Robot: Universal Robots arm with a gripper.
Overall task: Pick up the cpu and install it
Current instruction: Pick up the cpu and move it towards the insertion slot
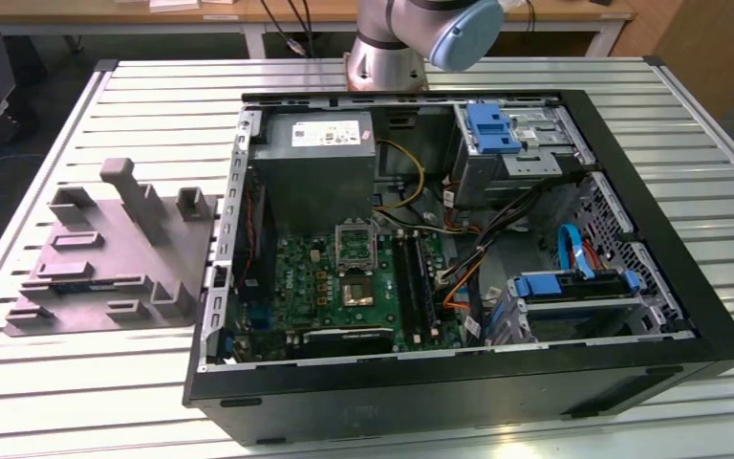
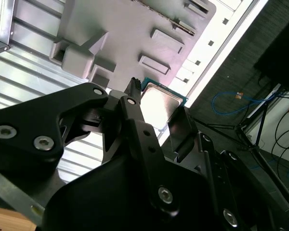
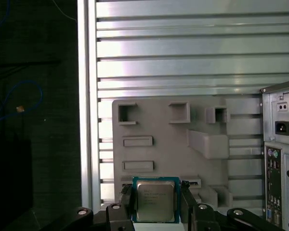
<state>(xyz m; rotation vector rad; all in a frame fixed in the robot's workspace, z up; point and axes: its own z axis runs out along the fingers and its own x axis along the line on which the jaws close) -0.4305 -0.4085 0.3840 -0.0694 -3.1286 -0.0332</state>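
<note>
Pinching: gripper (image 3: 156, 195) squeezes cpu (image 3: 155, 201) by its edges
Case (image 1: 469, 392): open, centre of exterior view
Room: open table (image 1: 87, 382) slats, lower left

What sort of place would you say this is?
Likely a robotics lab bench: a robot arm, a slatted metal table and an opened computer case on it.

My bench: a slatted aluminium table (image 1: 74, 392), pale, glossy with reflected light. Beyond it I note a wooden desk (image 1: 87, 13); underneath, dark carpeted floor (image 3: 53, 144).
</note>
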